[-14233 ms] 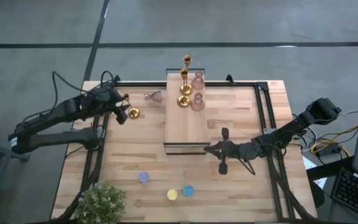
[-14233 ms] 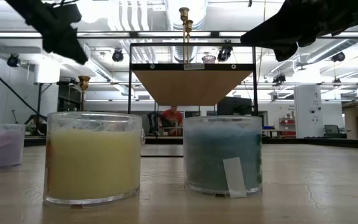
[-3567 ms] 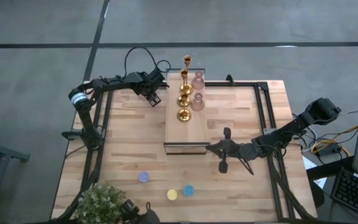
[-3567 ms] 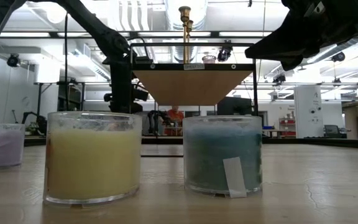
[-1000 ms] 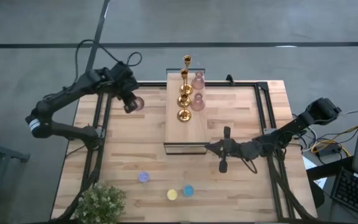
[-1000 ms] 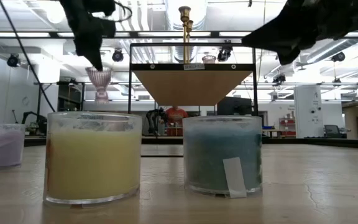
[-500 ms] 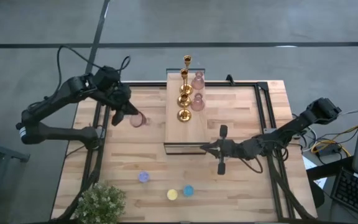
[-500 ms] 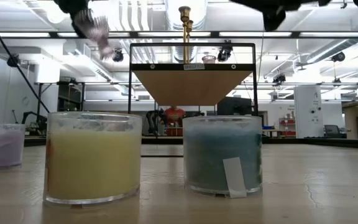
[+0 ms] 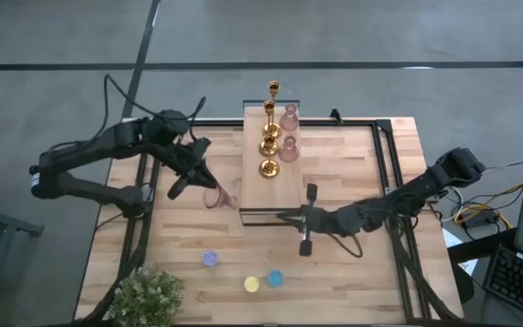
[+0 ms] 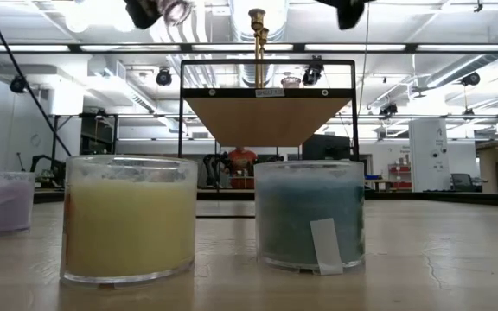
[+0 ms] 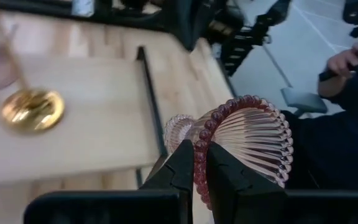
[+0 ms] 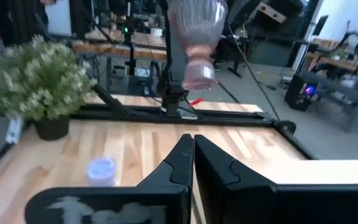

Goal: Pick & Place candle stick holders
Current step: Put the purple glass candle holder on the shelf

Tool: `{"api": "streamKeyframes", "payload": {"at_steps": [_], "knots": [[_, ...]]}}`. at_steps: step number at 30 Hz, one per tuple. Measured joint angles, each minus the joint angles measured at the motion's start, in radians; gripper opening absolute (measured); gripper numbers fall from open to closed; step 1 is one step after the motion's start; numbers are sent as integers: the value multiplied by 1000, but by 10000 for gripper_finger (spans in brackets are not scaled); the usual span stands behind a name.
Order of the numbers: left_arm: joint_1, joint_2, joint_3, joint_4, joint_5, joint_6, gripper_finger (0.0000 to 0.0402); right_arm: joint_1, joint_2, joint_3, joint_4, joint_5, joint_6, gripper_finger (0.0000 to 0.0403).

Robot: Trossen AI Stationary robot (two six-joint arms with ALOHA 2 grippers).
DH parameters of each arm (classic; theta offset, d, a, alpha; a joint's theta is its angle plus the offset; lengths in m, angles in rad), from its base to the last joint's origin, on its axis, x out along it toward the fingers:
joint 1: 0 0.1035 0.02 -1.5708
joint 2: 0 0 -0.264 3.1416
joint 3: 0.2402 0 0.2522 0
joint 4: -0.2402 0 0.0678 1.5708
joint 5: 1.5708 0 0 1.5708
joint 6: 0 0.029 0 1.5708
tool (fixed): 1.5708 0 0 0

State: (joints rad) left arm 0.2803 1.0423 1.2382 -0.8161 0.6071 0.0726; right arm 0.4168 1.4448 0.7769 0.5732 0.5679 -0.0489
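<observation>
Left tool (image 9: 209,186) pinches the beaded rim of a pink holder (image 9: 216,197), carrying it clear of the surface (image 9: 180,236), just beside the near corner of the wooden block (image 9: 271,186). On that block, past the tool, stand three gold holders (image 9: 268,145) and two more pink ones (image 9: 288,132). Right tool (image 9: 284,217), clenched on nothing, hovers at the block's near end, facing the carried holder. Three small cups (image 9: 243,272) sit nearer the front edge.
</observation>
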Motion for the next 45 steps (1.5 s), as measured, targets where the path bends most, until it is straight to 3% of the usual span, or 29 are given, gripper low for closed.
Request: {"api": "streamKeyframes", "payload": {"at_steps": [6,13,21,36,40,45], "knots": [[-72,13,0,77,-9,8,26,2,57,66,-11,0,-62,9],[-135,15,-21,200,-32,30,24,1,72,55,-75,11,48,9],[-140,15,-82,380,-33,26,24,2,128,47,-44,9,95,9],[-139,16,-129,490,-28,27,24,0,142,51,-5,-1,113,9],[-139,16,-129,562,-21,23,24,-1,144,51,27,-20,136,30],[-140,16,-131,623,-22,21,24,-1,144,51,79,-26,115,88]]}}
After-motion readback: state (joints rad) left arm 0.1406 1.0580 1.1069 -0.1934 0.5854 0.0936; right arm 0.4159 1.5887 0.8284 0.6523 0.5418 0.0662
